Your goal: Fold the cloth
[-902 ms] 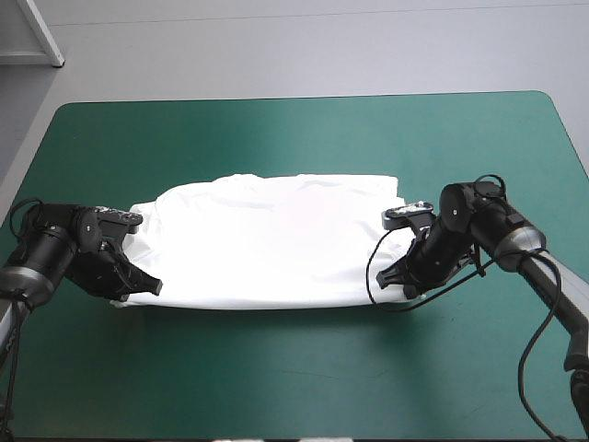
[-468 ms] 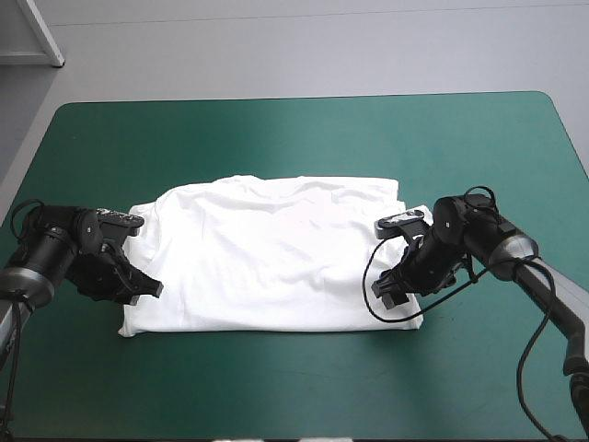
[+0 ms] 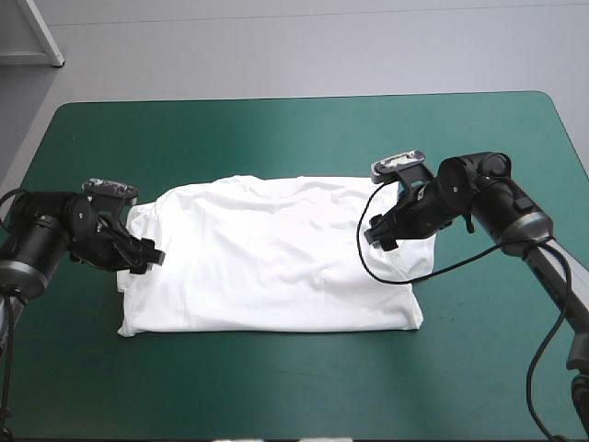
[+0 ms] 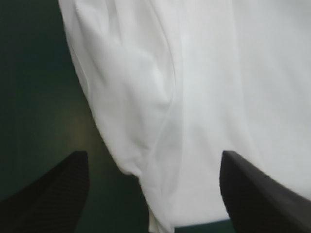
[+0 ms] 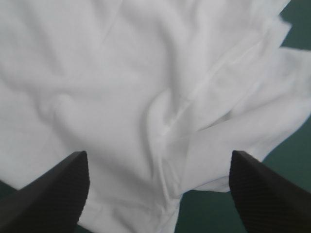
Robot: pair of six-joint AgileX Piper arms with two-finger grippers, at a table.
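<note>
T-shirt (image 3: 276,262), white, folded flat on teal-green cover (image 3: 276,138).
Long axis ran gripper to gripper; left gripper (image 3: 150,259) and right gripper (image 3: 378,238), jaws wide and empty, faced its opposite short ends, equally near.

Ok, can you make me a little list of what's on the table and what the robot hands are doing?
Cloth: white T-shirt, lying flat as a wide rectangle
Surface: teal-green table cover
Left gripper: open, at the T-shirt's left edge
Right gripper: open, over the T-shirt's right end
Held: nothing
</note>
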